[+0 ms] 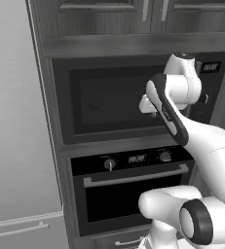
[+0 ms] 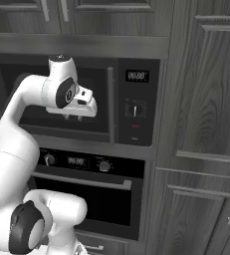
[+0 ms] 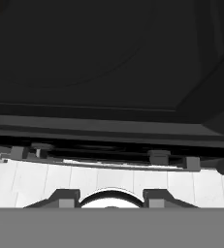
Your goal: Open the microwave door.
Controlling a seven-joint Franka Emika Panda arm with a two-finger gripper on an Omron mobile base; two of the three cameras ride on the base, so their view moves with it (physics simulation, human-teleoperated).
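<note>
A: Where is the microwave point(image 2: 81, 97), and what of it is hidden?

B: It sits built into the dark wood cabinetry, directly above the oven point(image 2: 84, 191). The microwave door point(image 1: 109, 102) looks shut, flush with the frame. In the left base view the arm covers the door's right edge; in the right base view the arm's elbow and wrist cover much of the glass.

A: Can you see the handle?

B: In the right base view, yes: the slim vertical handle point(image 2: 110, 99) runs along the door's right edge, just left of the control strip point(image 2: 136, 102) with its display and knob. In the left base view it is behind the arm.

A: And the pincer?

B: The pincer point(image 2: 72, 117) hangs in front of the glass, left of the handle and apart from it, near the door's lower half. Its fingertips point(image 3: 65, 197) barely rise at the bottom of the hand view and stand apart with nothing between them, so it looks spread. Whether it touches the glass I cannot tell.

A: What does the hand view add?

B: Mostly dark glass, close up, and a pale surface below that I cannot identify.

A: Room around the door?

B: The fridge point(image 1: 16, 121) stands to the left of the microwave, tall cabinet doors point(image 2: 206, 99) to the right of the control strip.
</note>
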